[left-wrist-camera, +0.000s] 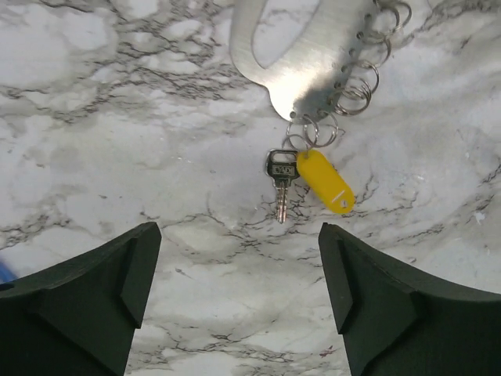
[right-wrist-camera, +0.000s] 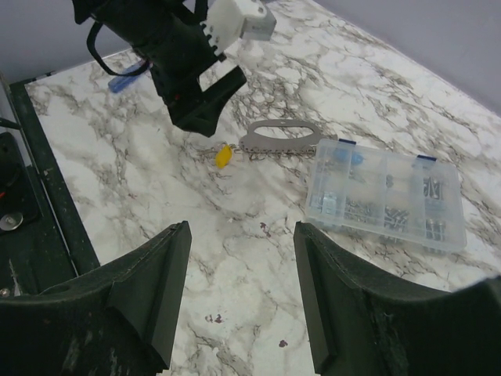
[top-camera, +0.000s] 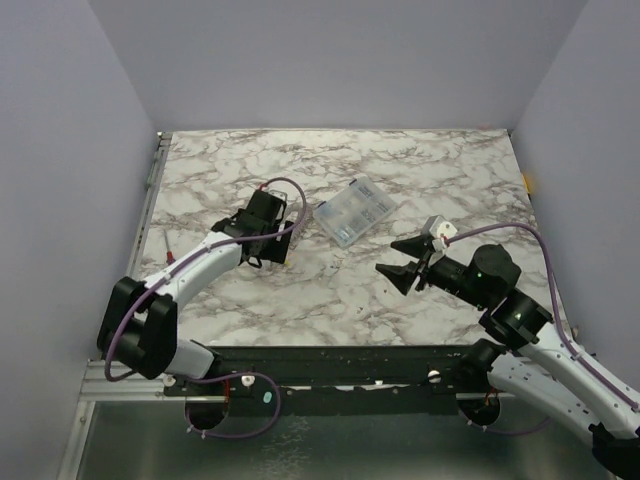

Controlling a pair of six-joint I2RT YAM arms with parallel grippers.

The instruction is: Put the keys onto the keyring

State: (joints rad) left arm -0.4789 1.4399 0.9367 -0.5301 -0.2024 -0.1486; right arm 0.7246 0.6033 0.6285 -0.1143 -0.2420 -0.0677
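The keyring is a flat silvery metal loop with several small split rings along its edge, lying on the marble. A yellow plastic key tag and a small metal key with a dark head lie at its lower end, hooked on rings. No blue key shows. My left gripper is open and empty, hovering just short of the key and tag. In the right wrist view the keyring and yellow tag lie under the left gripper. My right gripper is open and empty, well apart from them.
A clear plastic compartment box with small parts lies right of the left gripper; it also shows in the right wrist view. A blue handle lies behind the left arm. The right gripper hovers over the marble table.
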